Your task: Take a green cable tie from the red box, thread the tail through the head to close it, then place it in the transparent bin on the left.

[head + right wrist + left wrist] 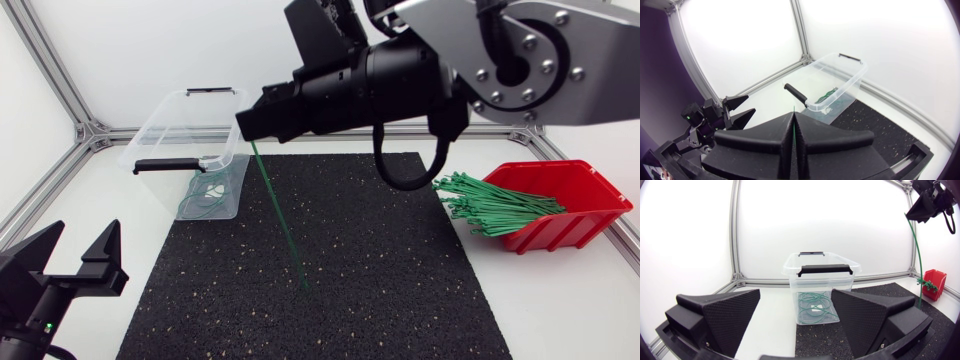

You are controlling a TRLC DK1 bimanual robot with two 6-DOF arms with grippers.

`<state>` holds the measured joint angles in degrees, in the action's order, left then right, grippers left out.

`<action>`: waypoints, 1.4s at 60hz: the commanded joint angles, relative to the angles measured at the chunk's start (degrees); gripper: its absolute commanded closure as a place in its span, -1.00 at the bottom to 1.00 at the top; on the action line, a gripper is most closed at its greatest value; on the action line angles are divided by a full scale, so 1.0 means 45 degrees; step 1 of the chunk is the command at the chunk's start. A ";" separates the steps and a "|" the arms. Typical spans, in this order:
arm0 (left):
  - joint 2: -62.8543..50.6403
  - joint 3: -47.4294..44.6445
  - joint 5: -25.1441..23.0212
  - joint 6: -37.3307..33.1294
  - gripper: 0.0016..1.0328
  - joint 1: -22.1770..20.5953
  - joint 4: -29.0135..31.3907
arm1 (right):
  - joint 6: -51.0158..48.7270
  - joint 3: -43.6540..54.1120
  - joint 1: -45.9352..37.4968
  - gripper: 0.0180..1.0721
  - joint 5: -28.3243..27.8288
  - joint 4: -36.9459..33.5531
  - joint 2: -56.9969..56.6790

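Head view: R claw (250, 125), high over the mat (400, 300), is clamped on the top end of one tie (281, 215). The tie hangs near-upright, its free end down by the mat, slanting away from the bin (160, 112). L claw (78, 245) gapes wide and empty, low at near left, and is prob. the arm to catch that end. Red box (590, 215) sits far right.

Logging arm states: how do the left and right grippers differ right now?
The left gripper is open and empty; the right gripper is shut on a green cable tie. The left gripper sits low beside the mat; the right gripper hangs high above it, near the transparent bin. Both have black wedge-shaped fingers.
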<state>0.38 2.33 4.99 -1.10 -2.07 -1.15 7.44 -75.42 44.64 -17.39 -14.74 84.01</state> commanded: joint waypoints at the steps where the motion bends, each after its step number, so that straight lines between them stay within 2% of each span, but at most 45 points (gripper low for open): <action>1: 0.0032 -0.0498 -0.0016 0.0187 -0.92 -0.0068 0.0235 | 0.0944 -0.0252 -0.0370 0.89 -0.0628 -0.0044 0.0531; 7: 0.0032 -0.0498 -0.0016 0.0187 -0.92 -0.0068 0.0235 | 0.1334 -0.0057 -0.0819 0.89 -0.1136 0.0014 0.0453; 21: 0.0032 -0.0498 -0.0055 0.0206 -0.92 -0.0088 0.0235 | 0.1393 0.0705 -0.1913 0.89 -0.1214 0.0268 0.0511; 35: 0.0032 -0.0498 -0.0094 0.0206 -0.92 -0.0088 0.0255 | 0.1491 0.1740 -0.2928 0.89 -0.1976 0.0639 0.1039; 62: 0.0032 -0.0498 -0.0172 0.0187 -0.92 -0.0088 0.0294 | 0.0944 0.2697 -0.3866 0.74 -0.1624 0.0854 0.0511; 69: 0.0032 -0.0498 -0.0192 0.0206 -0.92 -0.0088 0.0294 | 0.0573 0.2853 -0.4081 0.46 -0.1468 0.0581 0.0199; 77: 0.0032 -0.0498 -0.0231 0.0206 -0.92 -0.0088 0.0333 | 0.0202 0.2951 -0.4296 0.44 -0.1429 0.0268 -0.0075; 84: 0.0032 -0.0498 -0.0231 0.0206 -0.92 -0.0088 0.0333 | -0.0287 0.3029 -0.4335 0.12 -0.1390 -0.0161 -0.0211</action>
<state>0.38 2.33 4.34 -1.10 -2.07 -0.97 8.14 -63.55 25.39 -23.92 -14.00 84.09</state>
